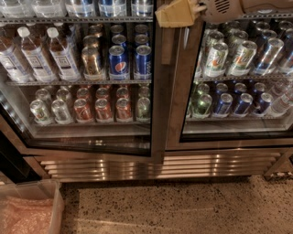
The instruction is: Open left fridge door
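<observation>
The arm (238, 7) enters from the upper right corner and lies almost horizontal along the top edge of the view. Its pale housing has a small vent grid. At its end the tan gripper (176, 13) points to the left and sits at the top of the steel upright where the two doors meet, touching or just in front of it.

The scene is a drinks fridge seen from above and in front. Under the doors runs a ribbed steel grille (151, 164), and below it is a speckled stone floor (183, 205). In the lower left corner stands a clear plastic bin (51, 208) with something pinkish inside.

The left fridge door (159, 114) fills the left half of the view, and the gripper is at the upper end of its right steel upright. Through its glass we see bottles (59, 55) of brown drink and, beside them, Pepsi cans (119, 61), with a row of smaller cans on the shelf under them. The lower edge of this door runs slanted, lower at the right side, so the door appears a little ajar on that side. The right door (181, 105) shows green-and-white cans (215, 59) and dark blue cans below.

The gripper is about half spread and still opening, so it does not grip the door frame; whether it rests against it we cannot tell.
</observation>
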{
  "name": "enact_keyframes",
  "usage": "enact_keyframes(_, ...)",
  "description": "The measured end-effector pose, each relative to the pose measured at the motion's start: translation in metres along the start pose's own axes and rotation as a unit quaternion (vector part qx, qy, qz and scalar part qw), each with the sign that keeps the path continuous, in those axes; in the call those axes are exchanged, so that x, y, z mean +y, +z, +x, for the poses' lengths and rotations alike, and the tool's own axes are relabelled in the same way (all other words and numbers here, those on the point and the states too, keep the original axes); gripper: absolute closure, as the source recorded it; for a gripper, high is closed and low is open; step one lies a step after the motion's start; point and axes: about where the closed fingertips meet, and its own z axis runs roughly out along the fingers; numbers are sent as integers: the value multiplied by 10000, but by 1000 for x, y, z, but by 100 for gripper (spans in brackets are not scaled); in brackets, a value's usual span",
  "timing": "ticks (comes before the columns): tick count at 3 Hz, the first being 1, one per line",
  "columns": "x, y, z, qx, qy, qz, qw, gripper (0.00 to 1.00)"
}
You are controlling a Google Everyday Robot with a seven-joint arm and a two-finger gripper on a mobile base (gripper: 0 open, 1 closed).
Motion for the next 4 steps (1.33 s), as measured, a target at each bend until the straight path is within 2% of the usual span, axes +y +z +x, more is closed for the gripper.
enact_keyframes(1,1,-5,0,35,-1,86,10000,37)
enact_keyframes(2,-3,-39,2,177,64,687,9975,29)
enact_keyframes(3,-1,-77,0,287,110,1253,9916,18)
enact_keyframes(4,5,-101,-2,289,130,1497,9882,0)
